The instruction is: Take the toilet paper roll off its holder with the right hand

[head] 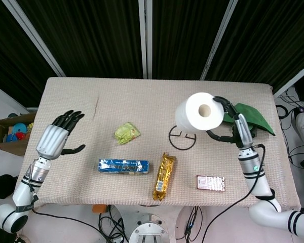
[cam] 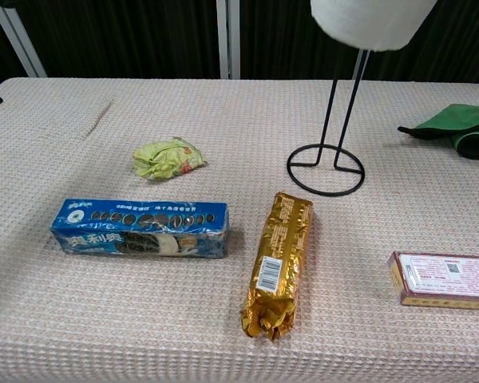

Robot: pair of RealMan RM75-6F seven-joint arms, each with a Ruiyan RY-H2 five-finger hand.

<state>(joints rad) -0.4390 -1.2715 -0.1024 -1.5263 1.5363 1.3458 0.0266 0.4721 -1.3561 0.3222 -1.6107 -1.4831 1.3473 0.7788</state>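
Note:
The white toilet paper roll is high above the table, and my right hand grips it from its right side. The roll's core hole faces the head camera. In the chest view only the roll's lower part shows at the top edge. The black wire holder stands below it, and its two rods run up to the roll's underside. Whether the rods still reach into the core, I cannot tell. The holder's ring base lies bare on the table. My left hand hovers over the table's left edge with fingers spread, holding nothing.
A green cloth lies right behind my right hand. A crumpled green wrapper, a blue biscuit box, a gold packet and a small red box lie on the beige table.

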